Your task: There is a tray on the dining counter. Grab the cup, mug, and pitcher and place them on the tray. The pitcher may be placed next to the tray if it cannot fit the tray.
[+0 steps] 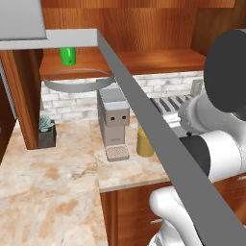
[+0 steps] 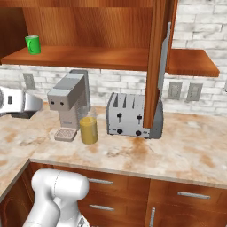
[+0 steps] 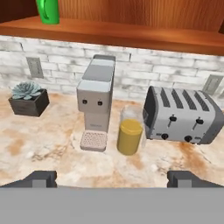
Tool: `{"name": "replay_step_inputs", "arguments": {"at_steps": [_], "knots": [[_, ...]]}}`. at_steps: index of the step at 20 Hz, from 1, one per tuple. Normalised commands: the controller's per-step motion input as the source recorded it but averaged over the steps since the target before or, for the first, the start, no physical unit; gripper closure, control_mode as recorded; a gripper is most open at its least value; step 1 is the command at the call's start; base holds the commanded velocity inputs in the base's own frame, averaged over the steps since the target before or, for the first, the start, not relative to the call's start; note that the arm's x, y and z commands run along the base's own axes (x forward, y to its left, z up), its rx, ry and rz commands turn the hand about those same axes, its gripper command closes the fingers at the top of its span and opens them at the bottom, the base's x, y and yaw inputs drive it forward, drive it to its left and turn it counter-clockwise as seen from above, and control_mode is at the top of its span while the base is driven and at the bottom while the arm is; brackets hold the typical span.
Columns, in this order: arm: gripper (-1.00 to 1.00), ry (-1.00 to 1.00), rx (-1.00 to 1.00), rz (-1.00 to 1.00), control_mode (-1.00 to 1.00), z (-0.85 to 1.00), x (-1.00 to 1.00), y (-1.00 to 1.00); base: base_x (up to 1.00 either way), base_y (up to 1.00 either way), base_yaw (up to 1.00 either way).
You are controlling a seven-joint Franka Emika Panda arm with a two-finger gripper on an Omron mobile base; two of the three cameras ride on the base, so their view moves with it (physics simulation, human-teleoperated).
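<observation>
- The gripper point(image 3: 111, 178) stands fully open and holds nothing; its two dark finger tips point(image 3: 39, 178) rise wide apart at the bottom of the hand view, pointed at the back of the counter point(image 3: 48, 153).
- The pitcher point(image 3: 130, 131), clear glass with amber liquid, stands on the counter between the coffee machine point(image 3: 96, 103) and the toaster point(image 3: 181, 116), just beside both.
- The mug point(image 2: 33, 45) sits high on the wooden shelf point(image 2: 88, 56), near its left end, well above the pitcher.
- Risk: the pitcher is hemmed in on both sides, so wide jaws coming in could bump the coffee machine or the toaster and knock the pitcher over, spilling the liquid.
- Risk: smooth round glass is likely to slip if gripped off-centre or too high.
- Risk: reaching for the mug means passing close to the open cupboard door point(image 2: 162, 71) and the shelf edge; the arm could strike either.
- Hard to make out: in the left base view a grey bar point(image 1: 158, 139) cuts across the scene and covers part of the pitcher point(image 1: 144, 141) and the toaster.
- I cannot tell which way the mug's handle faces.
- A small potted plant point(image 3: 29, 97) stands to the left, well apart from the pitcher.
</observation>
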Motion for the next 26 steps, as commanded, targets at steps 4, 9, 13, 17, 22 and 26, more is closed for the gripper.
{"name": "replay_step_inputs", "arguments": {"at_steps": [4, 9, 13, 17, 22, 26], "knots": [[-1.0, -0.12, 0.0, 0.01, -1.0, 0.26, -0.01, 0.04, 0.0, 0.0, 0.0], [-1.0, -0.11, 0.0, 0.01, -1.0, 0.23, 0.0, 0.03, 0.0, 0.0, 0.0], [-1.0, -0.08, 0.0, 0.0, -1.0, 0.21, 0.0, 0.0, 0.0, 0.0, 0.0], [-1.0, -0.05, 0.03, 0.02, -1.0, 0.21, 0.0, 0.0, 0.0, 0.0, 0.0], [-1.0, -0.01, 0.02, 0.03, -1.0, 0.19, 0.0, 0.0, 0.0, 0.0, 0.0], [-1.0, 0.0, 0.0, 0.03, -1.0, 0.14, 0.0, 0.0, 0.0, 0.0, 0.0]]}}
